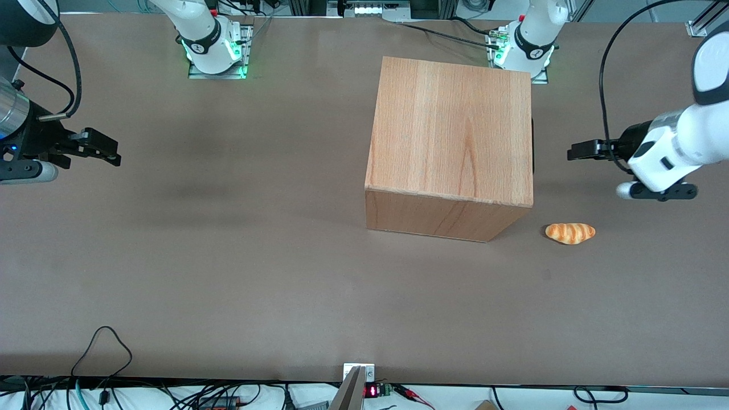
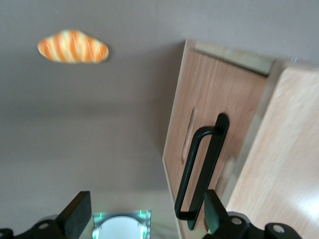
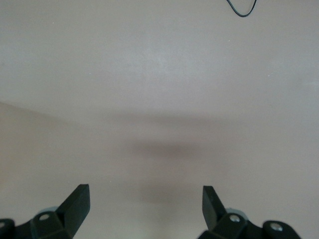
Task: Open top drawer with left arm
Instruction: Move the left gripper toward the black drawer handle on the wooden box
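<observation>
The wooden cabinet [image 1: 450, 142] stands on the brown table. Its drawer side faces the working arm's end; in the front view only a thin strip of the black handle [image 1: 533, 145] shows there. In the left wrist view the top drawer's flat wooden front [image 2: 209, 94] sits closed in the cabinet, with its long black bar handle [image 2: 202, 169]. My left gripper [image 1: 572, 153] hovers above the table, level with the drawer side and a short gap away from it. It also shows in the left wrist view [image 2: 147, 214], open and empty, with one fingertip [image 2: 213, 209] seen against the handle's end.
A toy bread roll [image 1: 570, 233] lies on the table beside the cabinet's corner nearer the front camera, below my left arm; it also shows in the left wrist view [image 2: 73, 46]. The working arm's base [image 1: 527, 48] stands by the cabinet, farther from the camera. Cables [image 1: 102, 347] lie at the table's near edge.
</observation>
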You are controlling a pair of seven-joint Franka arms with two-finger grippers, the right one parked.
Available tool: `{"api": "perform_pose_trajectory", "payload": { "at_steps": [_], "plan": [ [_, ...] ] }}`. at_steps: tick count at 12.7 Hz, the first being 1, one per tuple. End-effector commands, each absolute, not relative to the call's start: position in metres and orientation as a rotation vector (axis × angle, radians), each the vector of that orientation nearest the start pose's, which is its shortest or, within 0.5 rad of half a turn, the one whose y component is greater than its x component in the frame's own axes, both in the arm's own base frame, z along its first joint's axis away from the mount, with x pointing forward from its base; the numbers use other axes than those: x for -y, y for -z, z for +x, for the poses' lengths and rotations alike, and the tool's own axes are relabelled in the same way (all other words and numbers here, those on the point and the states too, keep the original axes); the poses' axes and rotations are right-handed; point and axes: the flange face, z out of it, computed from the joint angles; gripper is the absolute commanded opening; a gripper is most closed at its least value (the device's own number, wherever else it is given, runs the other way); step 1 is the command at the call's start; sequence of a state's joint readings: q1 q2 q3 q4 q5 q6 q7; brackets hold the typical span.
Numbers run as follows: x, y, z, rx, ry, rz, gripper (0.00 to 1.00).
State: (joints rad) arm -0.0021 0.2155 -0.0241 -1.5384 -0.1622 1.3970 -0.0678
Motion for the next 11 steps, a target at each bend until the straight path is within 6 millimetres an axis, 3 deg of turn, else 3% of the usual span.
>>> {"api": "perform_pose_trajectory", "payload": {
  "at_steps": [1, 5, 11],
  "plan": [
    [0.032, -0.486, 0.591, 0.017, -0.709, -3.238, 1.0],
    [0.032, -0.464, 0.593, 0.027, -0.792, -3.236, 1.0],
    [0.033, -0.434, 0.583, -0.094, -0.889, -3.233, 1.0]
  ]
}}
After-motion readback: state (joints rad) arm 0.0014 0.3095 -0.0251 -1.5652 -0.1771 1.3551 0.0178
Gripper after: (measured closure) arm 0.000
